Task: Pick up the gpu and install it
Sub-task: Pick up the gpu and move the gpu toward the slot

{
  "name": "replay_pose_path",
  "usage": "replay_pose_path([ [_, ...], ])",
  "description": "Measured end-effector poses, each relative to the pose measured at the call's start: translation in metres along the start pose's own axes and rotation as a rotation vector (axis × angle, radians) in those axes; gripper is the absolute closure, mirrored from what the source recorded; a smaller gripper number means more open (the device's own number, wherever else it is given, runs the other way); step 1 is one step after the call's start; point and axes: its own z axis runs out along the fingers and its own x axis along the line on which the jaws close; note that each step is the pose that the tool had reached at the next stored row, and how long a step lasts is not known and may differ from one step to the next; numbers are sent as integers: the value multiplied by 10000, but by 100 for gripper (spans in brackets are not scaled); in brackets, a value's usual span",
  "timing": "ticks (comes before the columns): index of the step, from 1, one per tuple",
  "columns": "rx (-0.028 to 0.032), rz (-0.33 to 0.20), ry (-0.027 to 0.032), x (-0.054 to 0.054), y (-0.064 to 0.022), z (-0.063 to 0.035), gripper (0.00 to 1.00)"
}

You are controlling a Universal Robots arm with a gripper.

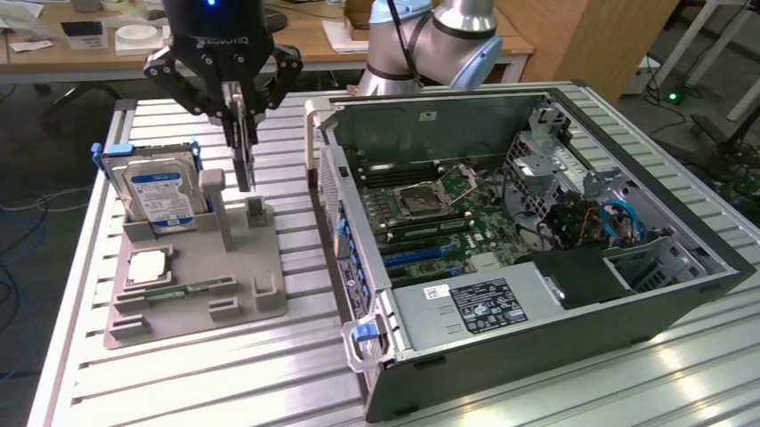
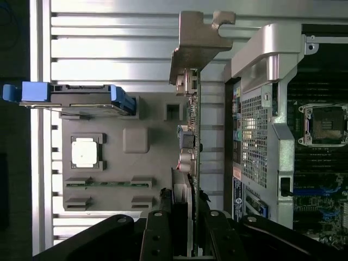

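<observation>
Pincer (image 2: 185, 204) clamping gpu (image 2: 191, 141), its top edge hidden

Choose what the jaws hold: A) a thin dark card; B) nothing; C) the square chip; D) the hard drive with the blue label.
A: the jaws are closed on the thin dark card, which hangs upright over the gray holder, while the hard drive stands in its slot there.
</observation>
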Motion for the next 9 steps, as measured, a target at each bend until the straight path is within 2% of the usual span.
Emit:
replay_pose_path([
  [9,-12,0,0,-2,9,-152,73],
])
